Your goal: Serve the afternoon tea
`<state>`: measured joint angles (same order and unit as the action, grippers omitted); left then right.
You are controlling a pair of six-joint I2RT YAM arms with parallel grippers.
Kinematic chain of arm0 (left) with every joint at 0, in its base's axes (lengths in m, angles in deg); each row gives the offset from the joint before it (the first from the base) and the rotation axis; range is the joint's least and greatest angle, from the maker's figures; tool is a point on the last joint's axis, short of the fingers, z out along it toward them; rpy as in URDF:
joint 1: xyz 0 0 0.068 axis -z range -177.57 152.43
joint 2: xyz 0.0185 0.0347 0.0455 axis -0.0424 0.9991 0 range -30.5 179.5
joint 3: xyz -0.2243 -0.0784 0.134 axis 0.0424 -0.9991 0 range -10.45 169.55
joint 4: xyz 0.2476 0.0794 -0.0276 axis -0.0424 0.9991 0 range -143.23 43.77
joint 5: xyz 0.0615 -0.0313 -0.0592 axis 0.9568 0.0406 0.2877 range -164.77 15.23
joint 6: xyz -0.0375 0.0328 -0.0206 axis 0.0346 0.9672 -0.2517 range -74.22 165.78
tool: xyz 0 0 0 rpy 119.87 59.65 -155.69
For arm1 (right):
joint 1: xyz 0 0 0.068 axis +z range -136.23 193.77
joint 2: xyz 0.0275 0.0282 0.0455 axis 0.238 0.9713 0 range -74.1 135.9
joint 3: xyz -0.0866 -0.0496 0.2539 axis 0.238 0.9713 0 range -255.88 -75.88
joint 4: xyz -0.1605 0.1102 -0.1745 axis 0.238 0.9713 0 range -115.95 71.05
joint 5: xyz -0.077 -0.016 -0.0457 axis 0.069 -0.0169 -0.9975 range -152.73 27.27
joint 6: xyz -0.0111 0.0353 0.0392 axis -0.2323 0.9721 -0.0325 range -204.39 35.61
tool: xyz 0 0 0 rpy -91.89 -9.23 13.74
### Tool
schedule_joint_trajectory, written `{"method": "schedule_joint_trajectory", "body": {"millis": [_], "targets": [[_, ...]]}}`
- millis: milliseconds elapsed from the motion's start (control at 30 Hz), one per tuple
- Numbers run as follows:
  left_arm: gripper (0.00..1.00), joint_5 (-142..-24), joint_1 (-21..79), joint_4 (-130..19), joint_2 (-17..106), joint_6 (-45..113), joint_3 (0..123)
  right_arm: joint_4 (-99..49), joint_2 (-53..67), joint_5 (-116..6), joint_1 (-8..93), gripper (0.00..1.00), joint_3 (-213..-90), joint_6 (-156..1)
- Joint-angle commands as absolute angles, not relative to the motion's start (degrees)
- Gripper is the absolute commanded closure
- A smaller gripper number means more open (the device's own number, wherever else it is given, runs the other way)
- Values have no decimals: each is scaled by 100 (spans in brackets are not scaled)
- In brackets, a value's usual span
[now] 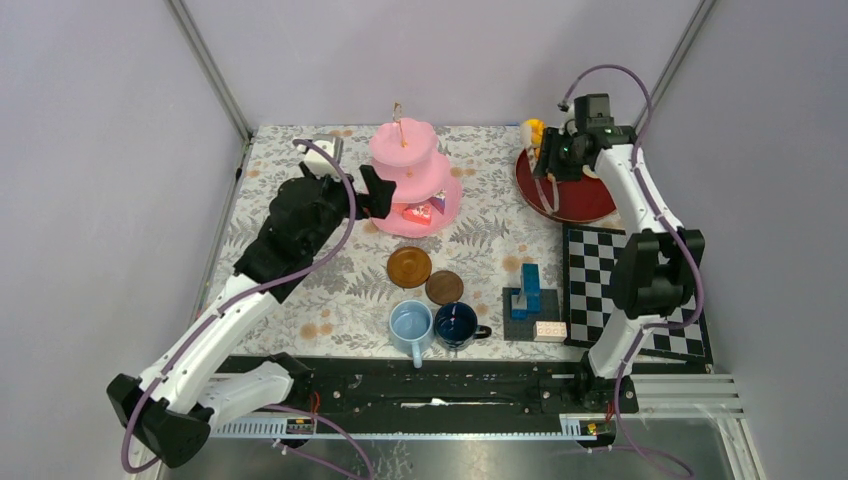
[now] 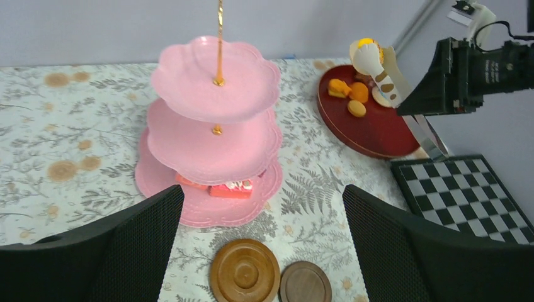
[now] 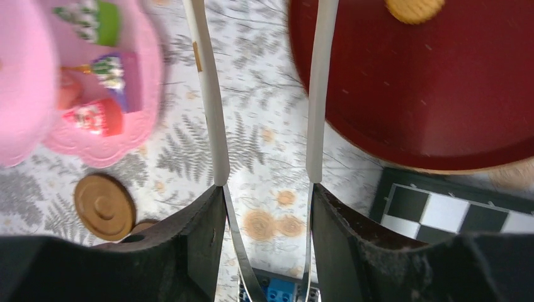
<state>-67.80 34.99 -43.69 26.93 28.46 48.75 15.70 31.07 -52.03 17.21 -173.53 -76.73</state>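
Far right corner: right gripper (image 3: 267, 192) is clamped on tongs (image 3: 211, 94). The blades are apart where the right wrist view shows them, and the tips are out of that frame. Left wrist view shows a white-and-orange pastry (image 2: 368, 56) at the tong tips, over the far rim of the red plate (image 2: 378, 135). It looks pinched, but I cannot tell for sure. More pastries (image 2: 351, 94) lie on the plate.

Stand (image 2: 189, 82) sits toward the far edge, left of centre. Its top tier is bare and its bottom tier holds a few more. Left gripper (image 2: 262, 194) hovers just on the near side of the stand, fingers wide apart, empty. Saucers (image 1: 409, 266) lie mid-desk, side by side. Mugs (image 1: 410, 325) stand at the near edge, centre, not on the saucers.

Handling, as a guess: the pastry is light, hard and smooth, so it could slip or pop out of the thin blades. Best pinched across its widest middle with steady pressure. The stand looks light and top-heavy, so avoid bumping the rims.
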Motion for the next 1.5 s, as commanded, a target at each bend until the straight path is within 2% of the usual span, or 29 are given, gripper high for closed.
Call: {"method": "schedule_joint_trajectory", "body": {"millis": [0,333,900,1233,1467], "targets": [[1,-6075,3459,-4533,2482,2925,5059,1052,2812,-4914,2444,59,-17346,-7994],[1,-5360,3408,-4664,2154,2797,4818,1550,3381,-5462,3426,59,-18106,-7916],[1,-5363,3381,-4681,2144,2733,4773,2162,4655,-5921,4332,59,-19713,-8029],[1,-5407,3381,-4699,2124,2728,4765,2860,5700,-6057,4554,52,-21265,-8076],[1,-5463,3385,-4708,2146,2716,4756,2901,5786,-6099,4584,42,-21350,-8070]]}}
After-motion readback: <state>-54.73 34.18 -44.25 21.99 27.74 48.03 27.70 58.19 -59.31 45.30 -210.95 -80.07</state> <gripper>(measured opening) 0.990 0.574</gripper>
